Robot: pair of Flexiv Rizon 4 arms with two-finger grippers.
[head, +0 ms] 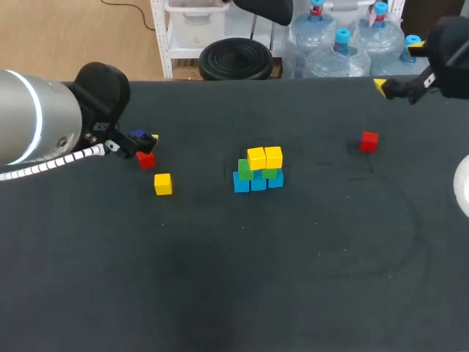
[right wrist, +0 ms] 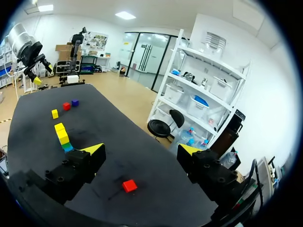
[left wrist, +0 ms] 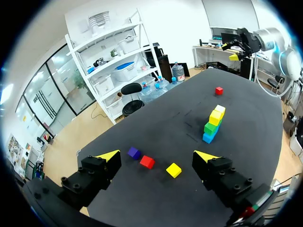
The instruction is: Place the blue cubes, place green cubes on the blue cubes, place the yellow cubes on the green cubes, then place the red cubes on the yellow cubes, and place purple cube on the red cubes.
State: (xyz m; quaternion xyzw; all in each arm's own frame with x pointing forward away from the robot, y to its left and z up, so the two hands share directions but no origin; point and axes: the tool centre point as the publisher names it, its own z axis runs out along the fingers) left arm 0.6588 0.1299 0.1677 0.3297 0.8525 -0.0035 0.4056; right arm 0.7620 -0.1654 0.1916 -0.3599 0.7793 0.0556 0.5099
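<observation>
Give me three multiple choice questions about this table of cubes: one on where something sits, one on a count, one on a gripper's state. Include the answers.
1. Where is the purple cube?
A. On top of the stacked cubes
B. On the table beside a red cube, ahead of the left gripper
C. Alone at the far right edge

2. How many red cubes are in sight?
A. One
B. Two
C. Four

3. What state is the right gripper in?
A. Open, holding nothing
B. Shut on a green cube
C. Shut on a yellow cube

Answers:
1 B: the left wrist view shows it next to the red cube, ahead of the open fingers.
2 B: one lies by the purple cube, and the other red cube lies by the right gripper.
3 A: its fingers stand wide apart and touch nothing.
</observation>
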